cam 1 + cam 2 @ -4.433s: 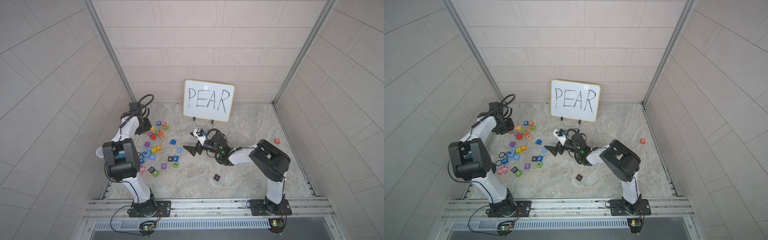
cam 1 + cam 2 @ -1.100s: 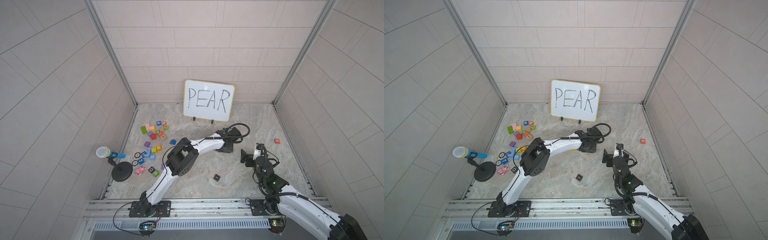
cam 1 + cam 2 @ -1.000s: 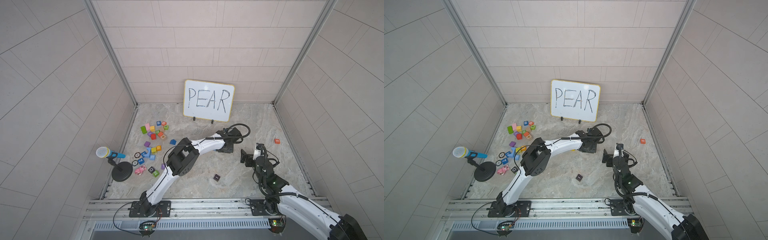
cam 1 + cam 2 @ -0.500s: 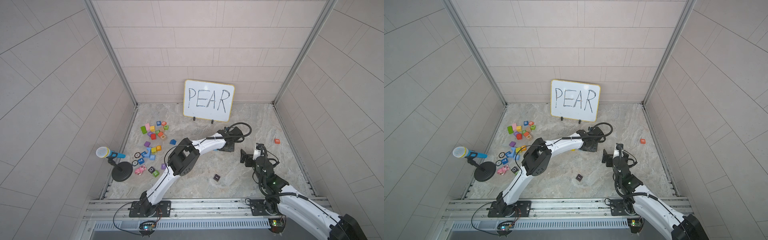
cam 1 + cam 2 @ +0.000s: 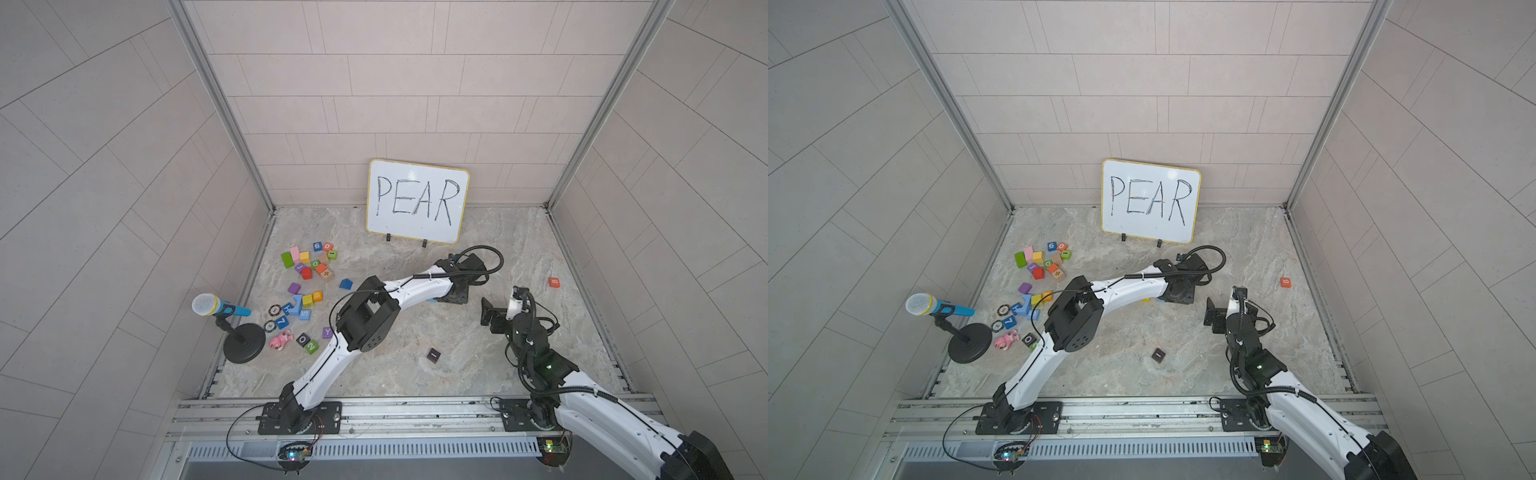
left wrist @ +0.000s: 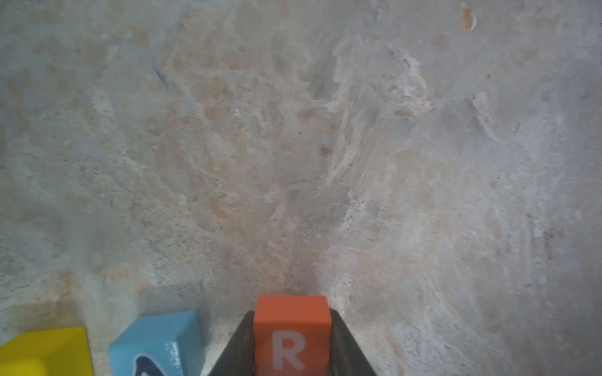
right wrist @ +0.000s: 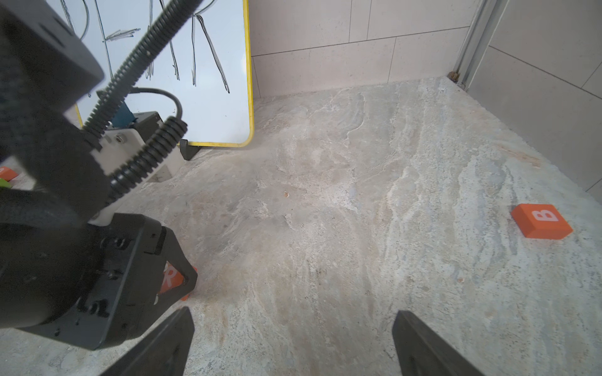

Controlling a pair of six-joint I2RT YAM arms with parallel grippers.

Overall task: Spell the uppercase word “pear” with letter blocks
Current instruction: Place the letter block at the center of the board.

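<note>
Left pincer [image 6: 291, 314]: fingers closed against both sides of the orange R block [image 6: 291, 338], white R facing the wrist camera. From the right wrist view the block [image 7: 172, 276] sits low at the stone floor [image 7: 325, 195]; cannot tell whether it rests on it or is just clear. Just beside the left pincer, on one flank, a blue block [image 6: 159, 341] with part of a black letter showing, too cropped to read. Past that, farther from the pincer, a yellow block [image 6: 42, 351], no letter visible. The three lie roughly in a line. P block not made out in any view. Right pincer [image 7: 293, 314]: fingers wide apart, nothing between them, hovering over bare floor close to the left pincer. Orange B block [image 7: 540, 221] lies alone, well apart from the right pincer, off to its outer side. Whiteboard [image 5: 417, 201] reading PEAR stands beyond the left pincer against the back wall. Heap of loose blocks [image 5: 309, 266] lies well away from both pincers, out past the left arm's elbow.
</note>
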